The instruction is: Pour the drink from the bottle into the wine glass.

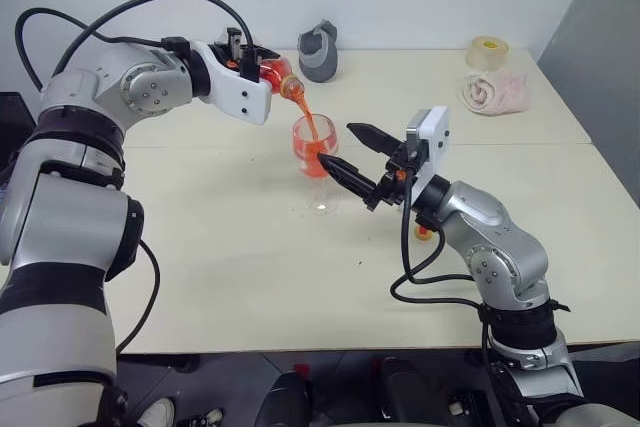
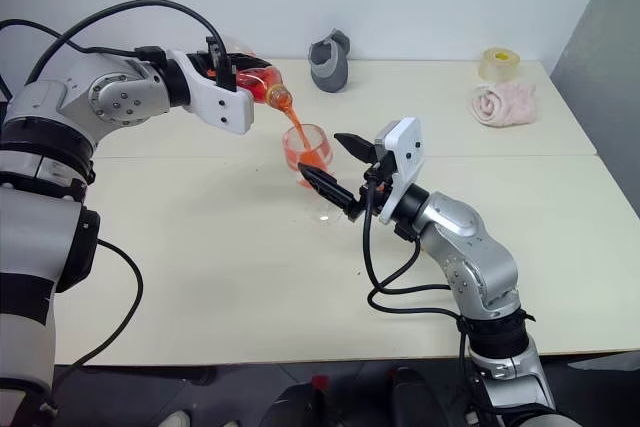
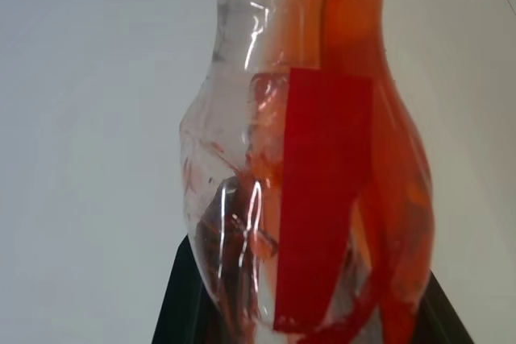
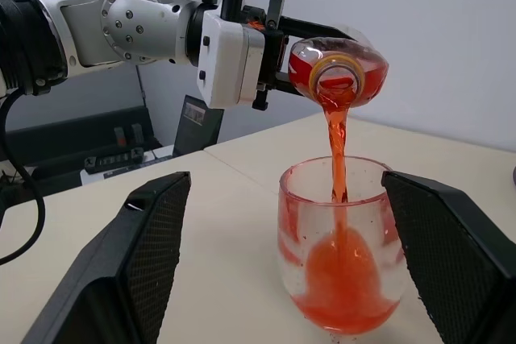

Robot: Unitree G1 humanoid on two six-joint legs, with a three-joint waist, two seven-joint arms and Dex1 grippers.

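The left gripper (image 1: pixel 252 59) is squeezed tight on the bottle (image 1: pixel 272 74) and holds it up in the air, tipped so its open mouth points down. The bottle sticks out past the gripper's fingers, and its mouth hangs just above the wine glass (image 1: pixel 316 152). The drink (image 4: pixel 335 147) runs out of the bottle in a thin red stream and falls right into the bowl of the glass. Some red drink already sits in the bottom of the bowl, and red drops cling to its inside wall. More drink is left inside the bottle, next to its red label (image 3: pixel 318 199). The wine glass stands upright on the table (image 1: pixel 250 267). The right gripper (image 1: pixel 352 152) is partly open. Its two black fingers point at the glass bowl, close to it but not touching it. Far past both grippers, at the back of the table, lie a grey thing (image 1: pixel 319 50), a pink cloth (image 1: pixel 495 93) and a roll of tape (image 1: pixel 488 51).
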